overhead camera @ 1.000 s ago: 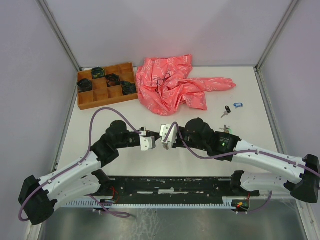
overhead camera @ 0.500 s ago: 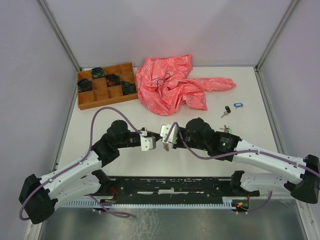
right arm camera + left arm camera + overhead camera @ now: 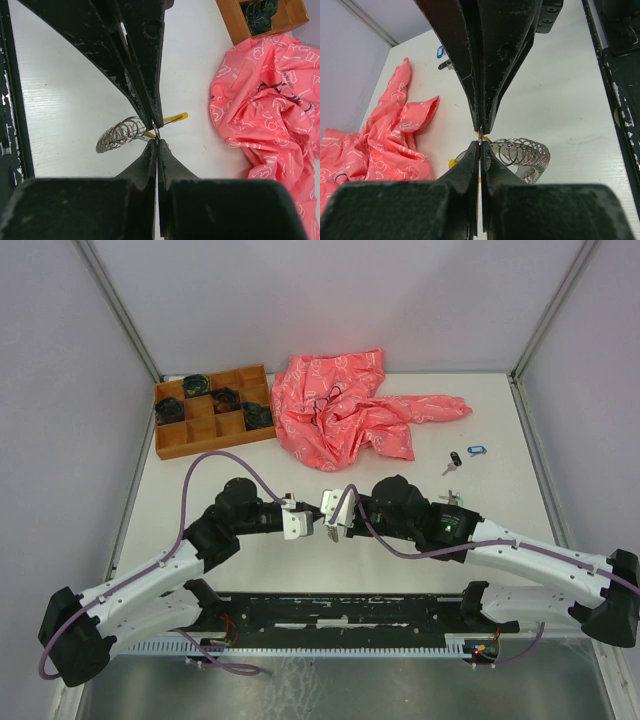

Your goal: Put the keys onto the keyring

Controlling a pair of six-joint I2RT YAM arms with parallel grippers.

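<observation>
The keyring [image 3: 522, 152], a springy coil of silvery wire with a yellow plastic segment, hangs on the arm-base side of the crumpled pink cloth [image 3: 340, 415]. Its thin wire is pinched tip-to-tip by the closed black jaws of the left gripper [image 3: 480, 147] and right gripper [image 3: 157, 145]. Tagged keys [image 3: 462, 458] lie right of the cloth.

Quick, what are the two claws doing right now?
Left gripper: shut, pinching the keyring.
Right gripper: shut, pinching the keyring too.

Bright, even light from above; shadows on the white desk [image 3: 520, 475] are faint and soft. Wrist views blur slightly in the closest foreground.
</observation>
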